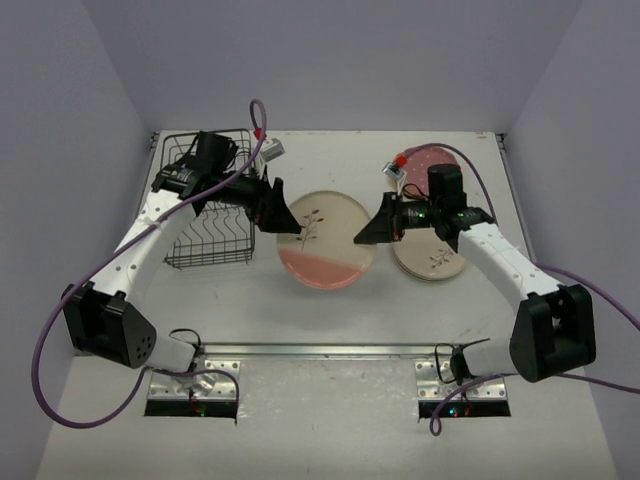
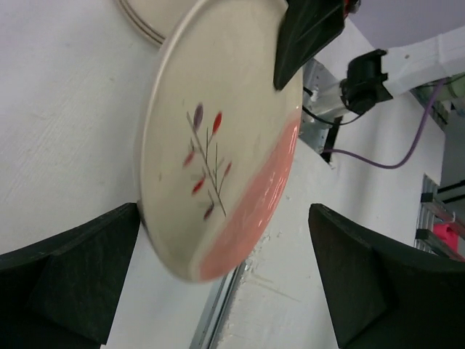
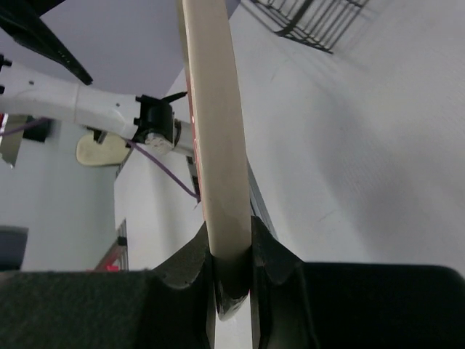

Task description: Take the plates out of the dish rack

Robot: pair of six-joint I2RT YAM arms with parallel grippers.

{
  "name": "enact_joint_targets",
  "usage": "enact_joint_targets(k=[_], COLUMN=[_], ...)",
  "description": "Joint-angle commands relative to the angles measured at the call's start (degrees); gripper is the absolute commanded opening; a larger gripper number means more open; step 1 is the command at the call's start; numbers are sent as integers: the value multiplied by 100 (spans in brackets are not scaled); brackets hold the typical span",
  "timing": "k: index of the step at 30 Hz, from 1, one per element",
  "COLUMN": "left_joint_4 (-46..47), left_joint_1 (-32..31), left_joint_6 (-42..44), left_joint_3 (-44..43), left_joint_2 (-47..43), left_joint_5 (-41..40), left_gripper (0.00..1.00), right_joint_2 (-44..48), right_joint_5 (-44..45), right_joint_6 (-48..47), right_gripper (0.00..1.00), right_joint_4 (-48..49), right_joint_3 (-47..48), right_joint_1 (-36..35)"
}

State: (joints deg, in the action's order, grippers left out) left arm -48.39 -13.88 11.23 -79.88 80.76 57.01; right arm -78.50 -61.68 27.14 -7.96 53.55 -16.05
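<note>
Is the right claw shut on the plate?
Shut: the right claw pinches the rim of the pink-tinted plate between both fingers.

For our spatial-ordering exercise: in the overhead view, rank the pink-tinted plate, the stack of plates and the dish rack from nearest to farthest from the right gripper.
1. Pink-tinted plate, centre, clamped in the right gripper.
2. Stack of plates, right side, beside it.
3. Dish rack, far left.

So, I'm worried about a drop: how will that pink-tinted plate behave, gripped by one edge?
The plate looks rigid, so it probably won't flex. Its glossy glaze may slip where the right fingers pinch only the rim. Held off-centre, it could pivot.
</note>
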Motion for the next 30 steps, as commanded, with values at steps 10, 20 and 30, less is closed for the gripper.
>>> enact_joint_targets(k=[10, 20, 30], left_joint_4=[990, 1294, 1332], left_joint_1=[373, 497, 588], left_joint_6=[-754, -997, -1009], left_joint_3=[140, 446, 479], left_joint_2=[-514, -679, -685], left_joint_5=[-996, -1368, -1397], left_gripper=[100, 100, 100], right_joint_2=[1029, 149, -304], right_joint_5=[-1042, -1341, -561], right_joint_6=[-413, -478, -171], right_gripper=[0, 0, 0], right_joint_4=[-751, -728, -363], right_joint_3=[-1494, -1857, -1753], right_joint_1=[4336, 6084, 6082])
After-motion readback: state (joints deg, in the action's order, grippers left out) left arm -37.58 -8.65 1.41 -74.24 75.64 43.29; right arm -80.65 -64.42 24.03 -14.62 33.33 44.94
